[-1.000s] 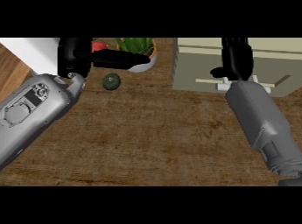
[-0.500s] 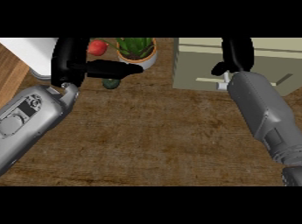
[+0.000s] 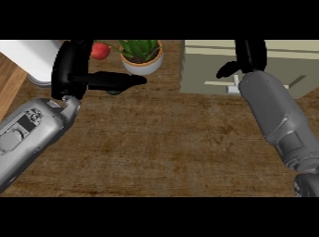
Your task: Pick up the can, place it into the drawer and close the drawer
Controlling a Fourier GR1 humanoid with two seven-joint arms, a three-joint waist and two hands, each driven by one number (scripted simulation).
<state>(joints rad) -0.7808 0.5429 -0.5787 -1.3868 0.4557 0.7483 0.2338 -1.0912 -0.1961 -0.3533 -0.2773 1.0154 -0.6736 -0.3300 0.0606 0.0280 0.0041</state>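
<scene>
One can [image 3: 114,91] is what this job is about, and right now I can barely see it: a dark sliver peeks out under my left thumb, sitting on the counter [image 3: 162,143] just below the plant pot [image 3: 143,65]. So it's on the worktop, not in the drawer [image 3: 257,65]. My left hand [image 3: 76,74] is right over it, fingers pointing up and away, thumb stuck out sideways across the top of it. Fingers and thumb are apart, nothing clamped that I can see, though the thumb hides most of the can, so I can't swear whether it's touching.

Over on the other side, my right hand [image 3: 247,58] is up against the drawer front, fingers running out past the top of the view. Honestly can't tell if they're curled on anything there. The pale handle [image 3: 220,84] shows just left of my wrist. Whether the drawer is pulled out or pushed in I can't say from this angle either.

My read on progress: the can still needs grabbing, carrying across and dropping in, then the drawer shut. A red thing [image 3: 100,51] sits beside the pot.
</scene>
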